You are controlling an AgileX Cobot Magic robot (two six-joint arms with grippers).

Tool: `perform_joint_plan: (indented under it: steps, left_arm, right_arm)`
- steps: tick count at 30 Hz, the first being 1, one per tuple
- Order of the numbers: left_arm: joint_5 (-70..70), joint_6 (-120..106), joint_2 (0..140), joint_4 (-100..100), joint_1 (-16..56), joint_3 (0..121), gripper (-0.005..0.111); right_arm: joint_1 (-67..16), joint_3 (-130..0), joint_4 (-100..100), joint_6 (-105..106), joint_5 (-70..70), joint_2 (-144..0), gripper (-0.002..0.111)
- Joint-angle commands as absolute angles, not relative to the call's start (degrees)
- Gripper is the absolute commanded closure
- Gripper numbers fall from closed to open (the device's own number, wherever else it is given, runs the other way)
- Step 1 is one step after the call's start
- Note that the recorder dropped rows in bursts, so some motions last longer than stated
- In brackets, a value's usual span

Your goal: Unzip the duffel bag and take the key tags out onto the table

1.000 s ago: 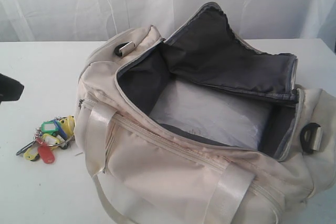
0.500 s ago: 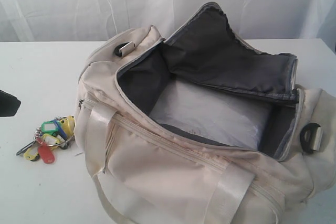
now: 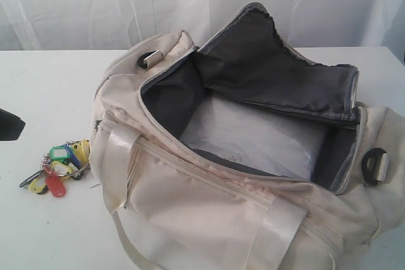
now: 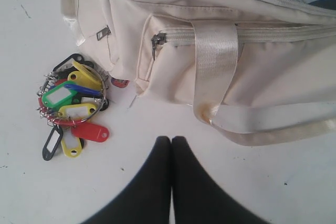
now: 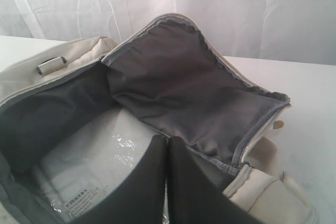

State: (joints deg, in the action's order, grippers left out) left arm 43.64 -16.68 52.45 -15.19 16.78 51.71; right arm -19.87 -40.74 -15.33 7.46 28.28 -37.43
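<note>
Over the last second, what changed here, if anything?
Only the left gripper moved: at the exterior view's left edge it dropped lower, then held still. Nothing was gripped or released, and its jaws are shut and empty. The duffel bag stays unzipped and the key tags stay on the table beside it. The right gripper, shut, faces the bag's open interior.

Left gripper lower, farther left
</note>
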Motion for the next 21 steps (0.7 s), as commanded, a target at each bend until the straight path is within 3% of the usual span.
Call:
perform_joint_plan:
  steps: [1, 14, 21]
  left_arm:
    - [44.5, -16.7, 52.0, -15.5, 16.7, 51.4, 0.107]
    - [44.0, -17.6, 43.8, -15.3, 16.7, 50.6, 0.107]
    - [25.6, -25.8, 31.0, -15.2, 16.7, 40.1, 0.107]
  right_arm:
    - [-19.6, -40.5, -15.4, 7.2, 27.4, -37.1, 0.108]
    - [-19.6, -40.5, -15.4, 7.2, 27.4, -37.1, 0.108]
    - [-19.6, -40.5, -15.4, 7.7, 27.3, -37.1, 0.108]
